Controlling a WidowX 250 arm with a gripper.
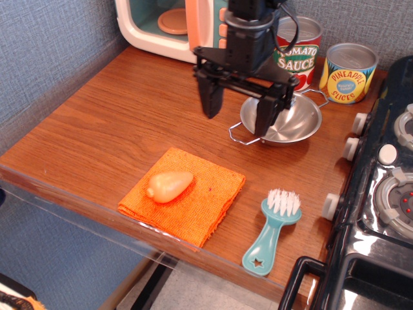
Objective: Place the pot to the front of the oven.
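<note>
The pot (292, 121) is a shiny steel bowl with thin wire loop handles, sitting on the wooden table to the right of centre, in front of the cans. The oven (169, 24) is white and teal with a salmon door handle and a tan plate inside, at the back left. My black gripper (237, 115) is open and empty, hanging over the pot's left rim, with the right finger (266, 116) in front of the bowl's left edge and the left finger (210, 99) outside it.
A tomato sauce can (298, 46) and a pineapple slices can (348, 72) stand behind the pot. An orange cloth (193, 197) with a yellow-orange vegetable (169, 185) lies at the front. A teal brush (272, 229) lies front right. A black stove (381, 206) fills the right edge.
</note>
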